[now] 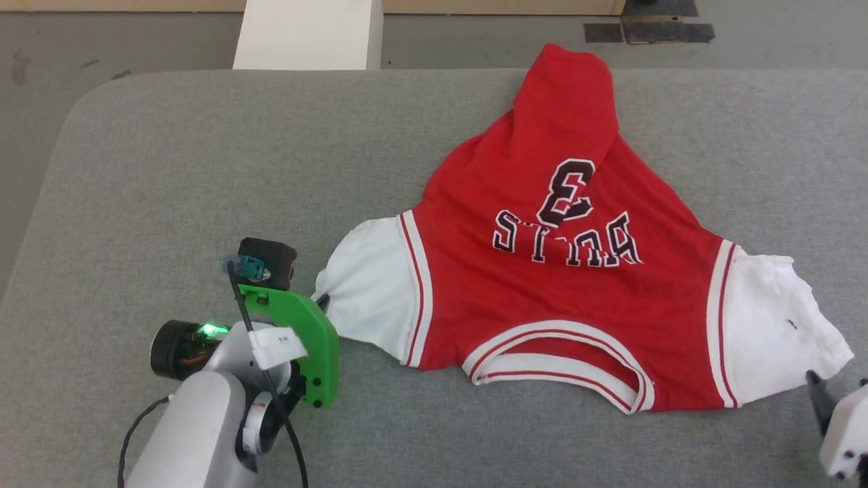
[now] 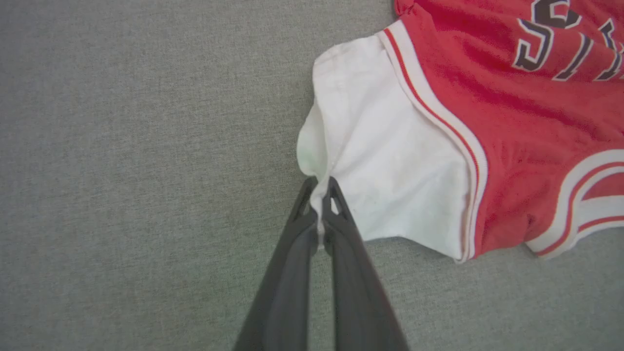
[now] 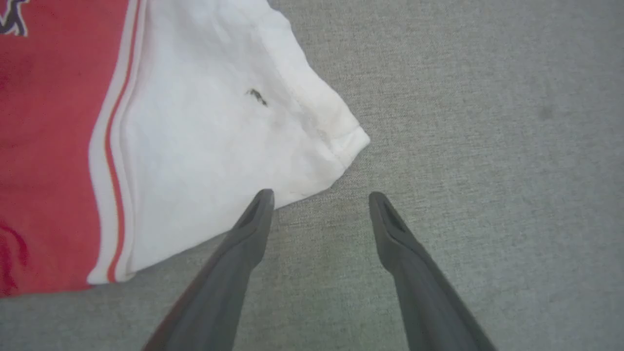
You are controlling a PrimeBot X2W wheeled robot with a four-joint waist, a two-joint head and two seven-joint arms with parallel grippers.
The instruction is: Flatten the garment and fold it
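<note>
Red jersey T-shirt [image 1: 563, 305] with white sleeves and red-white striped trim, laid print-up on grey fabric tabletop [image 1: 169, 169] across centre and right of the head view, black "BULLS" lettering and a "3" reading upside down, neckline toward the bottom edge, hem end bunched into a narrow peak toward the top edge. Left gripper [image 2: 319, 187], centre of the left wrist view, dark fingers pressed together, pinching the outer edge of the white sleeve [image 2: 385, 161]. Right gripper [image 3: 319, 197], lower centre of the right wrist view, fingers spread wide with nothing between them, tips at the lower edge of the other white sleeve [image 3: 209, 126], contact not determinable
</note>
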